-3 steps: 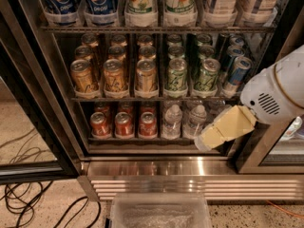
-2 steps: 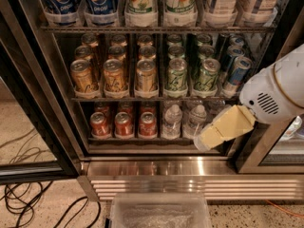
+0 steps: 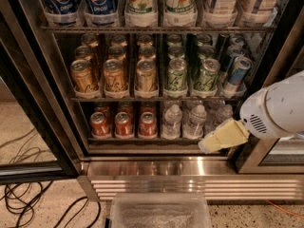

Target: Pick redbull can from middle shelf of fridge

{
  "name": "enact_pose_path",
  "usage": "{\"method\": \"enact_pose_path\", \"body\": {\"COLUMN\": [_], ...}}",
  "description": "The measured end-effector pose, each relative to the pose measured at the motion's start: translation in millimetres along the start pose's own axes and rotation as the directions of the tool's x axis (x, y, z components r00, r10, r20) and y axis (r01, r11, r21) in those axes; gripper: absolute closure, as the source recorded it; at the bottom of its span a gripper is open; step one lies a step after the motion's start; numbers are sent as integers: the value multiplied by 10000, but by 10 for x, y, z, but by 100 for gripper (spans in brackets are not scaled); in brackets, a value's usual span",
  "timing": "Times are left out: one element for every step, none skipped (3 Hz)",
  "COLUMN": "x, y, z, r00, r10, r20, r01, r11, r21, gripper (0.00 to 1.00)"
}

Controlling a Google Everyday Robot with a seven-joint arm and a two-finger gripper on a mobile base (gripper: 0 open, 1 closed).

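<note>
Our gripper [image 3: 211,144] hangs low on the right, in front of the bottom rack near the water bottles [image 3: 195,121]. We honestly can't tell if it's open or closed. The redbull can [image 3: 238,73] sits above it, apart from it, at the front of the far-right lane on the middle shelf [image 3: 156,98] of the fridge [image 3: 190,168], just beside the green cans [image 3: 207,75].

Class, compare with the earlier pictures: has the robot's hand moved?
Yes, slightly downward: the hand now sits lower against the water bottles, nearer the steel base.
</note>
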State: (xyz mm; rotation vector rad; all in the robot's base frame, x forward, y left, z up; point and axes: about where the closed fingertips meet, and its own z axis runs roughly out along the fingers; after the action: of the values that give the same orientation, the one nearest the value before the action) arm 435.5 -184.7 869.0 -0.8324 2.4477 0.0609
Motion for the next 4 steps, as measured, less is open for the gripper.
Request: {"method": "enact_pose_path", "body": {"x": [-78,-82,-101,40], "y": [-169,-166,-191,-168], "z": [49,49,74,222], "r00": [9992,9991,9973,9919], "r10": [-106,-113,-179,-400], "r20": [395,404,718,1204], "r01": [79,86,85,158], "r11": [9977,9978,9917,9805], "r21": [673,662,1286,1958], "gripper": [0,0,0,0]}}
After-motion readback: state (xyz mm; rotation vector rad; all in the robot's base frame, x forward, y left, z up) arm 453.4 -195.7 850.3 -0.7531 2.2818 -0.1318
